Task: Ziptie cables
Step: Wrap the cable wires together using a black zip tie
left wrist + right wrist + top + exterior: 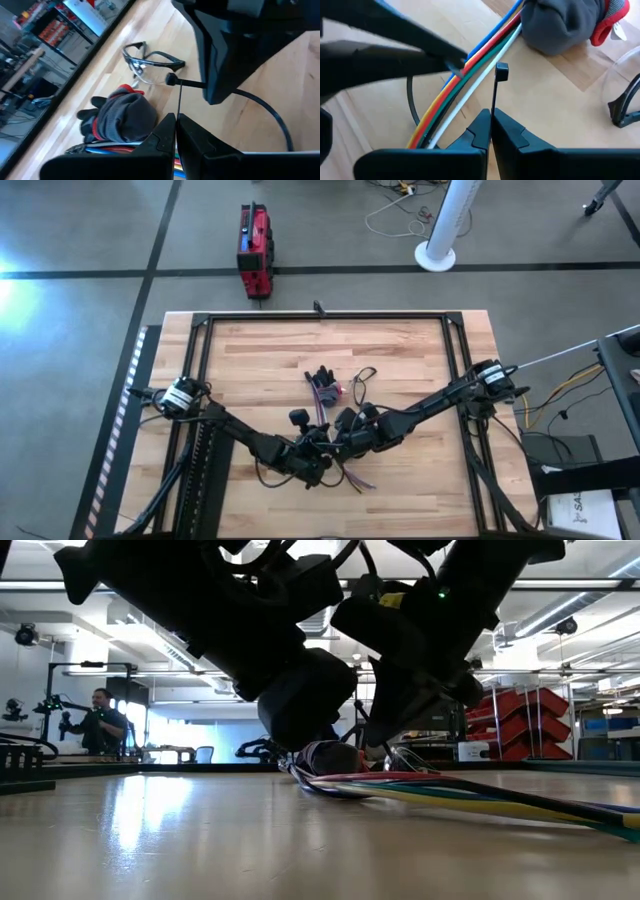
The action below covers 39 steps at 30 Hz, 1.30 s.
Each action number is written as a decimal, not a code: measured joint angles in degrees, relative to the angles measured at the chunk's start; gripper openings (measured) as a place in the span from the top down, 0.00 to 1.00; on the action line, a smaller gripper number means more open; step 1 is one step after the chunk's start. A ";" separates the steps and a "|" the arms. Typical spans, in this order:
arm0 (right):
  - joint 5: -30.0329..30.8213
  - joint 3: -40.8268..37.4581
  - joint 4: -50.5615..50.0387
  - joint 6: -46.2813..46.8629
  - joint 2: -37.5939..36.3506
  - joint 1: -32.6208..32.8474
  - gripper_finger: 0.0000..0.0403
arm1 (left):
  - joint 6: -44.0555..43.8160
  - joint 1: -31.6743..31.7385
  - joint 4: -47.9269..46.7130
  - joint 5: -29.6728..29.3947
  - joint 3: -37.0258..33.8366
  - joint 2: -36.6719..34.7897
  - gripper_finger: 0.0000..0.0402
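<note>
**Both grippers pinching the ziptie over the cables**

Meeting at the worktop's (260, 360) near middle: left gripper (176, 119) and right gripper (490, 116) each closing on the ziptie (494, 95), just beside the cables (465, 87). Lying nearby: grey glove (122, 117), safety glasses (150, 60). No readable writing.

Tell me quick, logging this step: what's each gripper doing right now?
Left gripper: closed, pinching the ziptie beside the cables.
Right gripper: closed, also pinching the ziptie, next to the cables.
</note>
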 joint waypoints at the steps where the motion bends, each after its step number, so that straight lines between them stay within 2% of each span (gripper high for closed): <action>1: -0.06 0.00 0.08 0.23 0.00 -0.08 1.00 | -0.01 0.00 0.03 0.25 0.00 0.00 1.00; 17: -4.38 -0.02 2.53 -3.07 0.00 -0.23 1.00 | -2.38 0.04 -0.12 1.48 0.00 0.00 1.00; 27: -4.47 -0.07 2.35 -4.01 0.00 -0.21 1.00 | -2.40 -0.04 -0.73 1.43 0.00 0.00 1.00; 33: -1.74 -0.07 2.37 -9.14 0.00 0.72 1.00 | -2.55 -0.73 -0.91 1.41 0.11 -0.16 1.00; 39: 6.35 -0.07 2.48 -14.21 0.00 3.82 1.00 | -3.31 -3.14 -0.91 1.32 0.14 -2.49 1.00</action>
